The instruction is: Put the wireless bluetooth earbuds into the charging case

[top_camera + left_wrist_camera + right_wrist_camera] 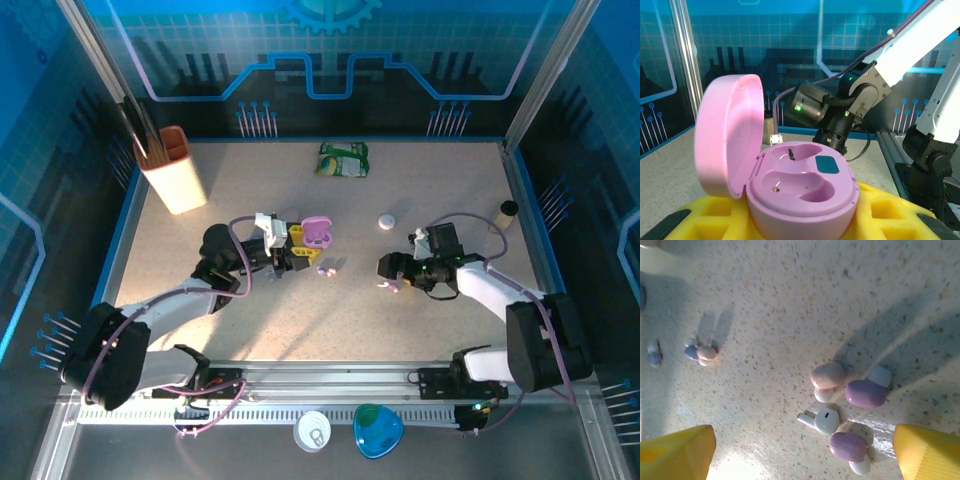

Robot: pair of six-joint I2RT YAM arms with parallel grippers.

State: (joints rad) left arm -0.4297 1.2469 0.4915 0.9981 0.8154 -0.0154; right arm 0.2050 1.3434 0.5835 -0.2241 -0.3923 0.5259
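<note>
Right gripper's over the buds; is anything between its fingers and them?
Nothing visible. The right gripper is open, with the earbuds lying bare on the table between its fingers.

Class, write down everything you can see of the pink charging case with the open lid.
The pink charging case is a rounded, glossy plastic pebble. Its hinged lid stands open, upright beside the base. The flat inner deck holds two curved wells, both empty, with tiny dark contact marks and a small teal patch. The case is held up off the table, gripped from both sides by the left arm's yellow fingers, above the middle of the speckled surface.
</note>
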